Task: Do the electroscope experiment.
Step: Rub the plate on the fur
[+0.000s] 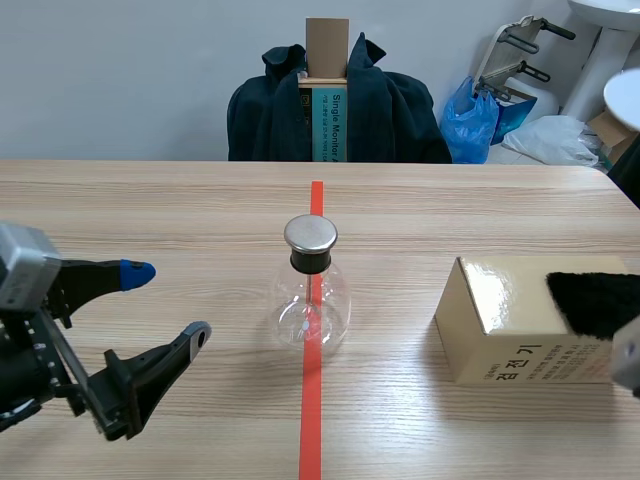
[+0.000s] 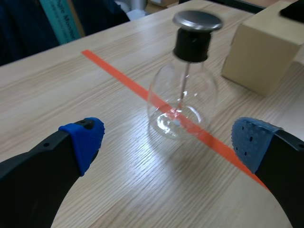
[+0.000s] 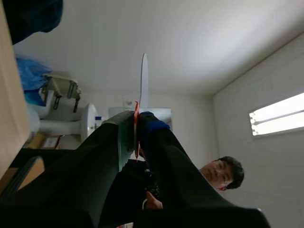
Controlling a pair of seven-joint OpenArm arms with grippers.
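Note:
The electroscope (image 1: 311, 290), a clear glass flask with a black stopper and a round metal cap, stands on the orange-red tape line at the table's middle. My left gripper (image 1: 168, 300) hovers to its left, open and empty. In the left wrist view the flask (image 2: 183, 95) stands just ahead of the open gripper (image 2: 169, 140), apart from both blue pads (image 2: 88, 137). My right gripper (image 3: 137, 124) points about level, shut on a thin white sheet (image 3: 143, 80) seen edge-on. Only a grey bit of the right arm (image 1: 627, 357) shows in the scene view.
A tan cardboard box (image 1: 510, 330) with a black furry cloth (image 1: 595, 300) on top stands right of the flask. Across the table, a dark jacket (image 1: 390, 115) hangs over a chair. A person (image 3: 223, 173) appears beyond the right gripper.

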